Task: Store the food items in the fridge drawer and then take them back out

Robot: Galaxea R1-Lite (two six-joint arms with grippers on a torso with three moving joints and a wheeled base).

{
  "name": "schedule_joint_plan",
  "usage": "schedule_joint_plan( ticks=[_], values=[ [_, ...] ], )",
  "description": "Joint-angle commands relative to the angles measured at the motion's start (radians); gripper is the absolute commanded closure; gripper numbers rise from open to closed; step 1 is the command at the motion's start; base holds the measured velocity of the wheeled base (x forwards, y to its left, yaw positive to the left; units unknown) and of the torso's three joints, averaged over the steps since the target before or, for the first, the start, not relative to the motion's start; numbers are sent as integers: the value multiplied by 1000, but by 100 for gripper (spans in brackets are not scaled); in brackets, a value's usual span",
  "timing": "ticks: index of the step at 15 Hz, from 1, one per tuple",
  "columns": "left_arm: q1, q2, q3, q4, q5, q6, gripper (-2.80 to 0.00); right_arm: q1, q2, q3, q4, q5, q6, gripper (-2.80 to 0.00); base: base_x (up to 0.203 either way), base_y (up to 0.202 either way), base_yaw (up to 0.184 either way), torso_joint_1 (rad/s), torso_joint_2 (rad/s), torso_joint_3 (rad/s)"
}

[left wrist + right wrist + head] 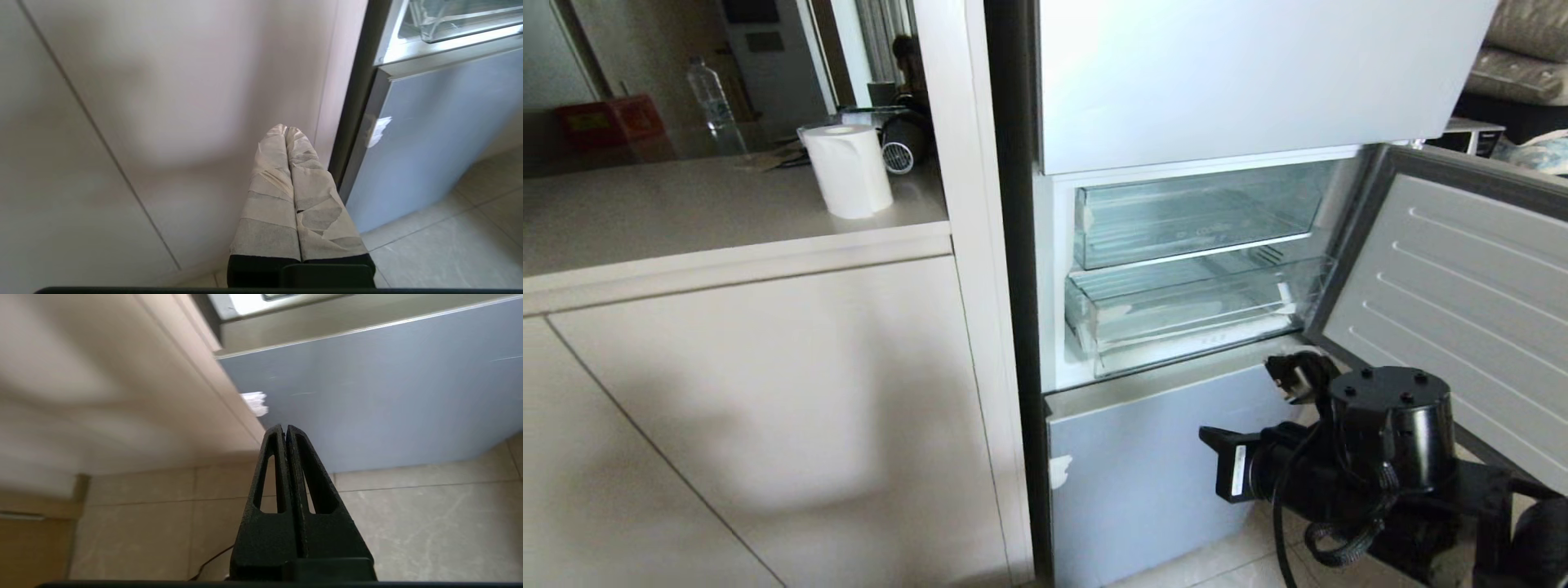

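Note:
The fridge's middle compartment stands open, and the fridge drawer, a clear bin with a thick front lip, sits low in it and holds nothing that I can see. A corner of the drawer also shows in the left wrist view. The food items are out of view. My right arm hangs low in front of the fridge. Its right gripper is shut and empty, pointing at the blue-grey lower door panel just above the floor. My left gripper, with taped fingers, is shut and empty before the cabinet front.
A second clear tray sits above the drawer. The open fridge door swings out to the right, close to my right arm. On the left counter stand a paper roll and a water bottle. A tiled floor lies below.

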Motion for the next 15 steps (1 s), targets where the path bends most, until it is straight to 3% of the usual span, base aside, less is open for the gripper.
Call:
schedule_joint_plan(
  ticks=[1,5,8,11,15],
  values=[
    [0,0,0,0,0,0,0,-49,126,-5,-76,3,-2,0,0,0,0,0,0,0],
    [0,0,0,0,0,0,0,-101,399,-71,-366,39,-51,0,0,0,0,0,0,0],
    [0,0,0,0,0,0,0,-141,578,-277,-461,104,-93,0,0,0,0,0,0,0],
    [0,0,0,0,0,0,0,-160,678,-517,-428,139,-132,0,0,0,0,0,0,0],
    [0,0,0,0,0,0,0,-178,819,-880,-268,149,-145,0,0,0,0,0,0,0]
  ],
)
